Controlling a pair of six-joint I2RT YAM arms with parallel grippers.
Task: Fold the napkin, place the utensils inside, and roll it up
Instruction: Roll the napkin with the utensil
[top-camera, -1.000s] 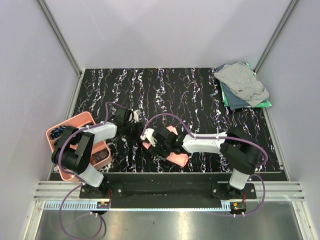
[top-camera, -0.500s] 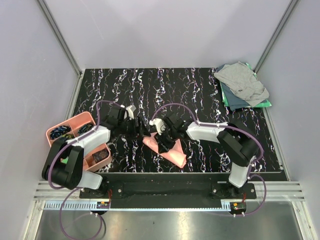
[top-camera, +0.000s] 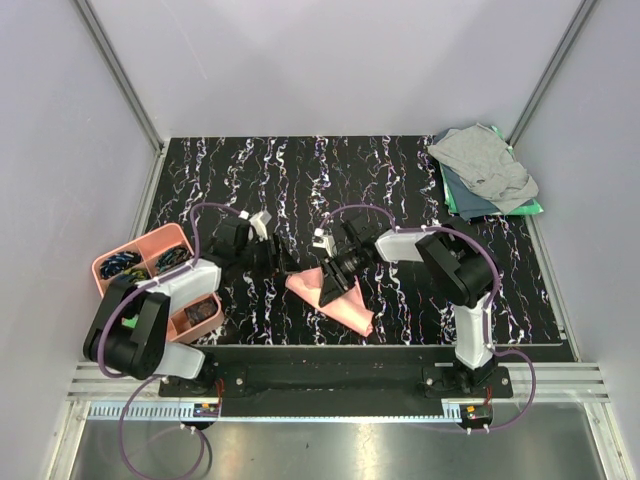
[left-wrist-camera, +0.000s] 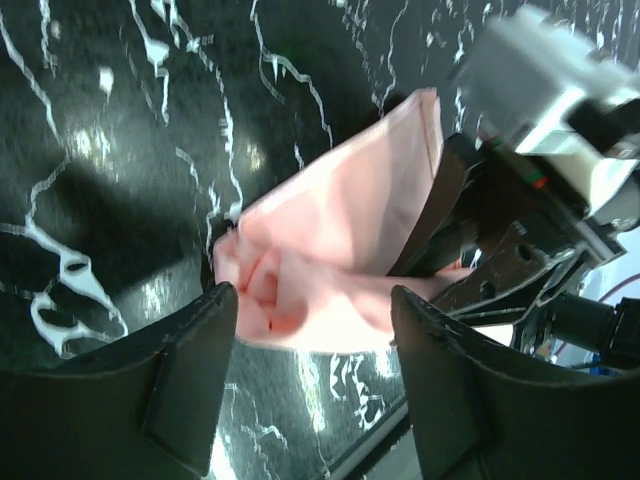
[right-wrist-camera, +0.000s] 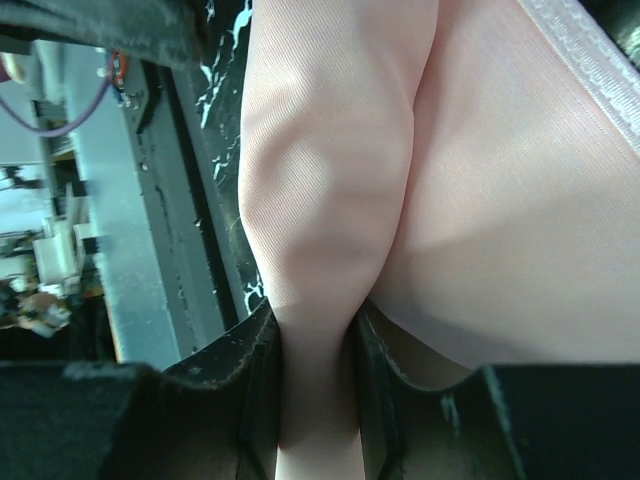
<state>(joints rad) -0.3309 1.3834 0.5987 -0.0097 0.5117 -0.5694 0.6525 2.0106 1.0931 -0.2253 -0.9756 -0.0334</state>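
The salmon-pink napkin (top-camera: 335, 300) lies bunched on the black marbled table (top-camera: 400, 180) near the front edge. My right gripper (top-camera: 340, 275) is shut on a fold of the napkin (right-wrist-camera: 330, 220) at its front edge. My left gripper (top-camera: 283, 258) is open and empty just left of the napkin (left-wrist-camera: 340, 230), with the crumpled near corner in front of its fingers (left-wrist-camera: 190, 370). The utensils are not visible in any view.
A pink compartment tray (top-camera: 125, 262) with small dark items stands at the left edge beside the left arm. A grey cloth (top-camera: 485, 162) on a green cloth (top-camera: 525, 208) lies at the back right corner. The table's front rail (top-camera: 330, 350) is close to the napkin.
My right gripper has closed on a fold of the napkin, which lies about where it was before. My left gripper has moved back and slightly left of the napkin.
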